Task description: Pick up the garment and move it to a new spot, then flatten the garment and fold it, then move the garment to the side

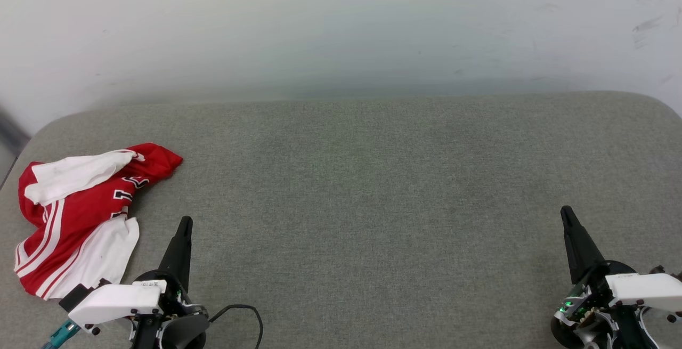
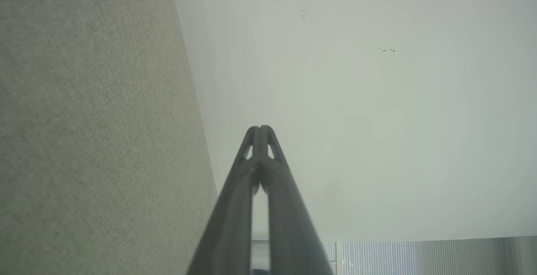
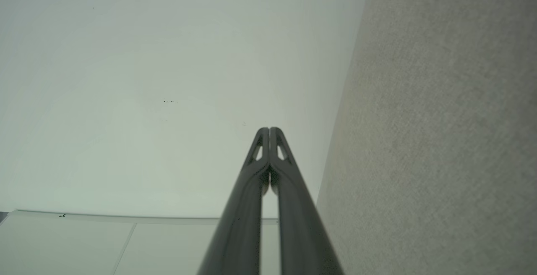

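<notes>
The garment (image 1: 80, 216), a red T-shirt with white sleeves and striped trim, lies crumpled at the left end of the grey fabric surface (image 1: 373, 189). Part of its black-and-white print shows on a fold. My left gripper (image 1: 185, 222) is shut and empty at the lower left, just right of the garment and apart from it. At the lower right, my right gripper (image 1: 566, 213) is shut and empty too, far from the garment. In each wrist view the fingertips meet: left gripper (image 2: 260, 129), right gripper (image 3: 269, 130).
A pale wall (image 1: 341, 24) rises directly behind the grey surface. The surface's rounded corners lie at far left and far right. A black cable (image 1: 242, 314) loops by my left wrist. The wide middle of the surface is bare fabric.
</notes>
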Tool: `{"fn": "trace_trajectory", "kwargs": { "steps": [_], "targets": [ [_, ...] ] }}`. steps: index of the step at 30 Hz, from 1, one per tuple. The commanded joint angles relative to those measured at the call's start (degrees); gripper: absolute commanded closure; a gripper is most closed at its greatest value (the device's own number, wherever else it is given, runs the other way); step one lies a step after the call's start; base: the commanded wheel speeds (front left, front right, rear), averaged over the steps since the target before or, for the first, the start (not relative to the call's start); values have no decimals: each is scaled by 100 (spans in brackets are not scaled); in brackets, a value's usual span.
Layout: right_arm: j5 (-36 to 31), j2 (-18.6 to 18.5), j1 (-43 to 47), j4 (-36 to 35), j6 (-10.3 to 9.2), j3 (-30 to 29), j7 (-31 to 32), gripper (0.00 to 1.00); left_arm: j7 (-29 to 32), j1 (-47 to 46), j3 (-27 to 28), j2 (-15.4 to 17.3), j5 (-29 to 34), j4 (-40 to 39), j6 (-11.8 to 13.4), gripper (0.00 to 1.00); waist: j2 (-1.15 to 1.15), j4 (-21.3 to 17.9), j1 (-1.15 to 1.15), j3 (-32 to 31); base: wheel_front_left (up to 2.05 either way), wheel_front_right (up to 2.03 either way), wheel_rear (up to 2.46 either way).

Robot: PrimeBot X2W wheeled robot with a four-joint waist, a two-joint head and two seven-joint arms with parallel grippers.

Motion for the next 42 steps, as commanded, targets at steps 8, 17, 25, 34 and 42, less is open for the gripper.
{"fn": "trace_trajectory", "kwargs": {
  "steps": [8,17,25,34,42],
  "targets": [
    [21,12,-67,7,-2,0,1,100,25,-32,15,-8,8,3,-18,100,0,0,0,0,0,0,0],
    [21,12,-67,7,-2,1,1,100,25,-32,12,-8,8,3,-18,100,0,0,0,0,0,0,0],
    [21,12,-67,7,-2,0,1,100,25,-32,12,-8,8,3,-18,100,0,0,0,0,0,0,0],
    [-42,2,160,109,-1,52,-63,0,-74,145,-54,-14,30,109,6,0,0,-2,0,1,0,0,0],
    [-281,3,247,10,-1,179,-296,0,-305,266,-107,-12,146,-46,4,0,0,-15,0,-5,0,0,0]
  ]
}}
